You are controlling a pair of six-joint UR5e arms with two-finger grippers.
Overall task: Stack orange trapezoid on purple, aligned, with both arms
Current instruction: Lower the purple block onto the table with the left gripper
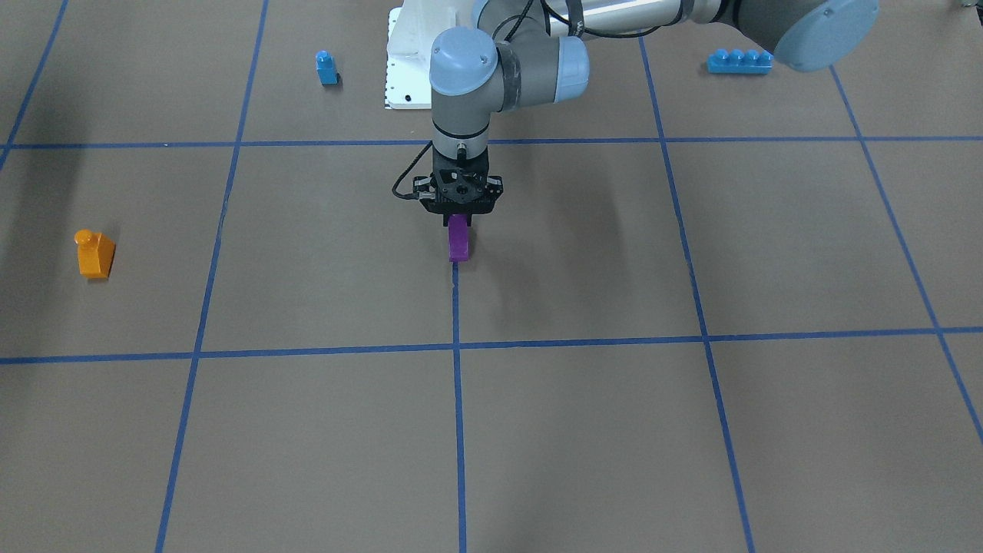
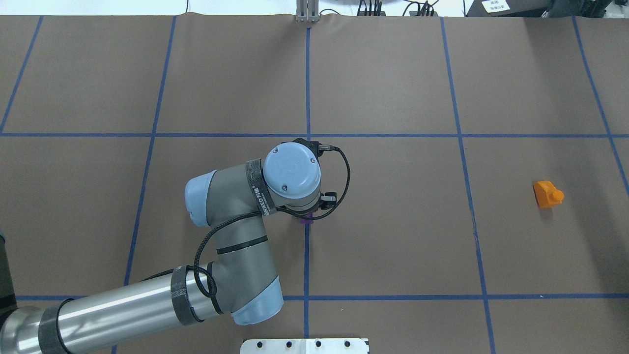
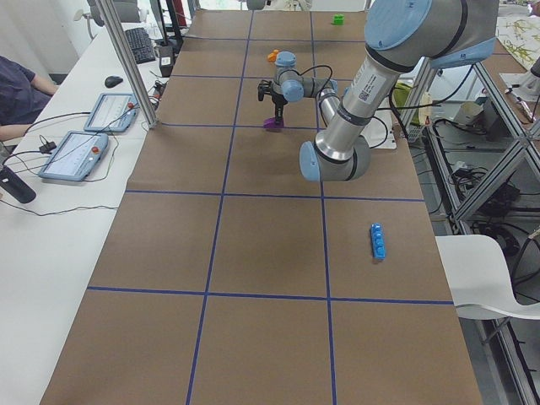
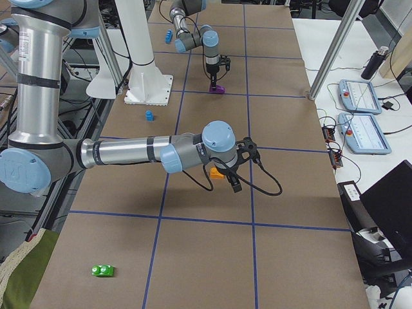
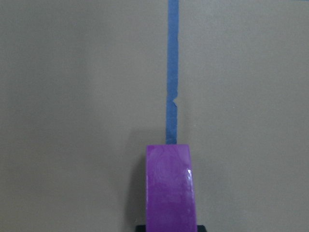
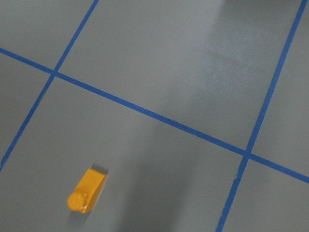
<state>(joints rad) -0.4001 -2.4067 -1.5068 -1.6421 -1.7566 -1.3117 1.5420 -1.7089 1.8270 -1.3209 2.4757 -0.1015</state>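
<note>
Left gripper (image 1: pixel 458 220) is clamped on the purple (image 1: pixel 458 243), which appears to touch the bench (image 1: pixel 614 430) on the centre tape line. Orange trapezoid (image 1: pixel 95 254) lies well apart, ungrasped. Right gripper (image 4: pixel 235 185) is near it; whether it is released or clenched cannot be told.

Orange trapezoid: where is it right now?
In the overhead view the orange trapezoid sits on the table's right side, far from the purple brick that the left gripper grips at the centre tape line.
</note>
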